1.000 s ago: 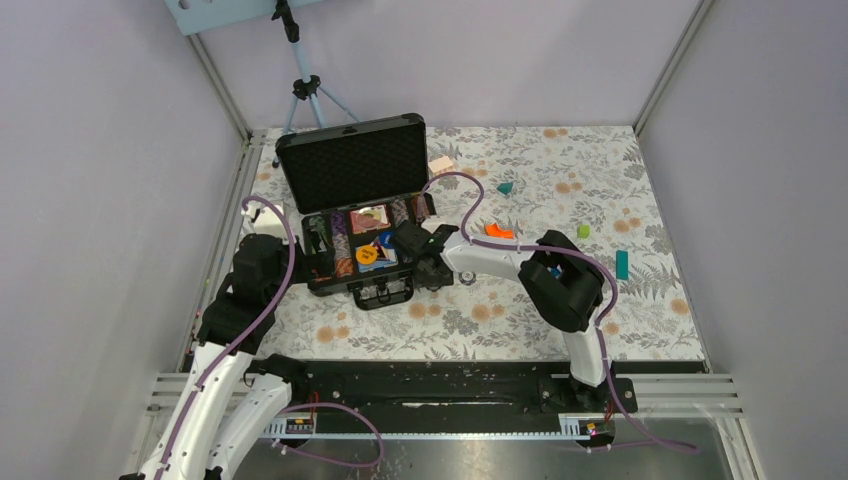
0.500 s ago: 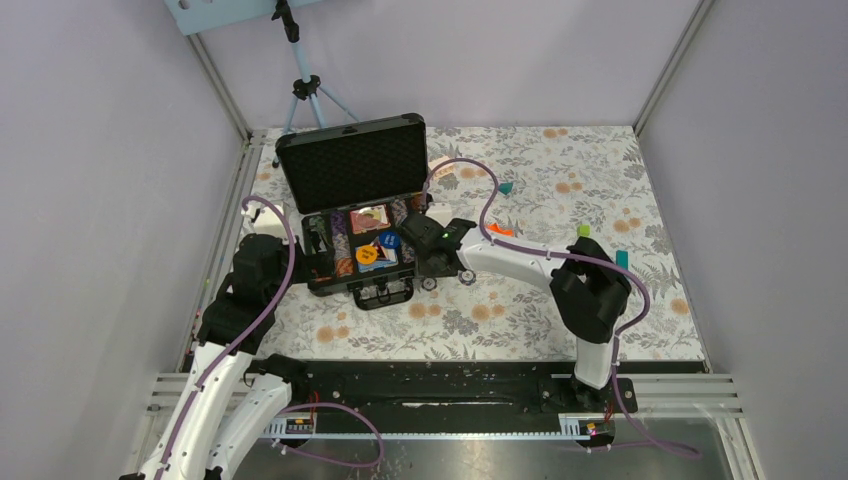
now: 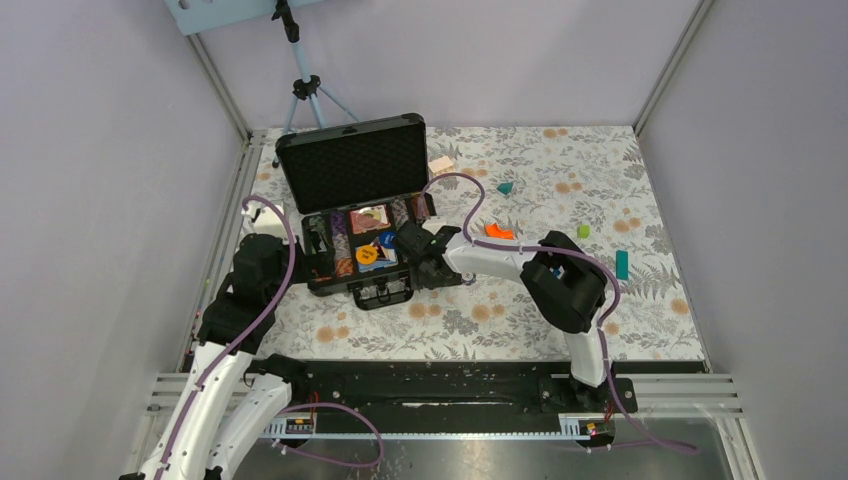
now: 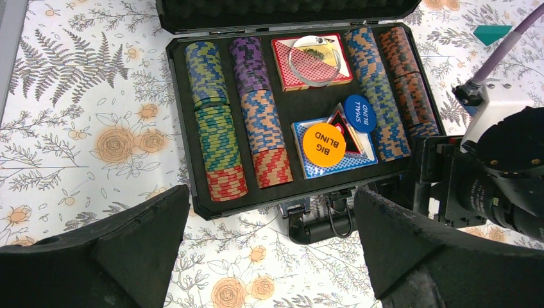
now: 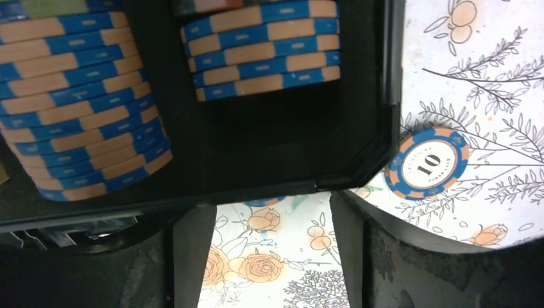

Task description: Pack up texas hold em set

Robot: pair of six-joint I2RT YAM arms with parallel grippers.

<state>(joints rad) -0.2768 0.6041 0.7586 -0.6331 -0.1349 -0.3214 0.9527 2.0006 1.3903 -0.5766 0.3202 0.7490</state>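
On the flowered tablecloth (image 3: 520,310), your left gripper (image 4: 269,218) hangs wide and empty before the open case (image 3: 350,165). The right gripper (image 5: 272,250), jaws parted on nothing, sits at its near right corner. That wrist view shows the loose chip (image 5: 428,162) lying flat just outside: thin, slick, probably best pinched across its rim. Beyond, chip rows (image 4: 215,115) fill the case.

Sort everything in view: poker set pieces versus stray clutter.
Belongs to the job:
open black case
chip rows
card decks
BIG BLIND disc
SMALL BLIND disc
loose blue chip outside the case

Just lying about:
orange block
teal blocks
green block
tripod
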